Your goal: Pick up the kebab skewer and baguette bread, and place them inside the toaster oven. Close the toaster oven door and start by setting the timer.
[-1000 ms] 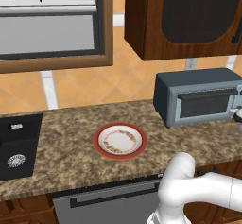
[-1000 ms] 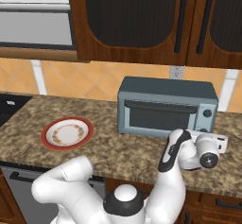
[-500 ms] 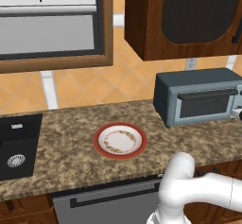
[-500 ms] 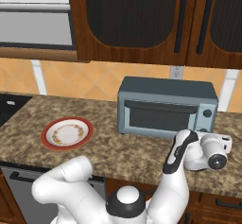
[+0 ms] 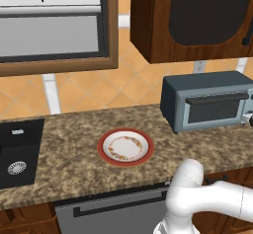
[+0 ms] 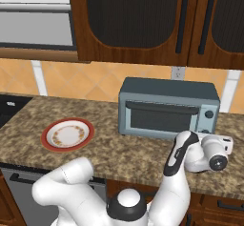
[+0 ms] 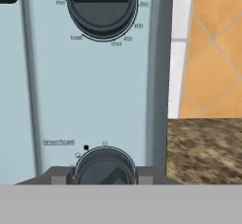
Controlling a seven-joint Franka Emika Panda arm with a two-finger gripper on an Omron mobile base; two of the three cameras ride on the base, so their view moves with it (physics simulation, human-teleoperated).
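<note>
Counter [image 6: 119, 156]: plate [image 5: 124, 147], shut toaster oven [image 6: 167, 107].

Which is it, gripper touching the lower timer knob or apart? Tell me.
Touching. The hand view shows one fingertip pressed against each side of the timer knob on the toaster oven, with no gap at either edge.

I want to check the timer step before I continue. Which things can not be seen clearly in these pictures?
- Inside of the toaster oven: its closed door has dark glass in both base views, so the food cannot be checked.
- Timer knob: hand view, the gripper's grey body hides its lower part, so its setting is unreadable.
- Gripper contact: the fingertips flank the knob; touching cannot be told.
- Upper dial: cut by the top edge.
</note>
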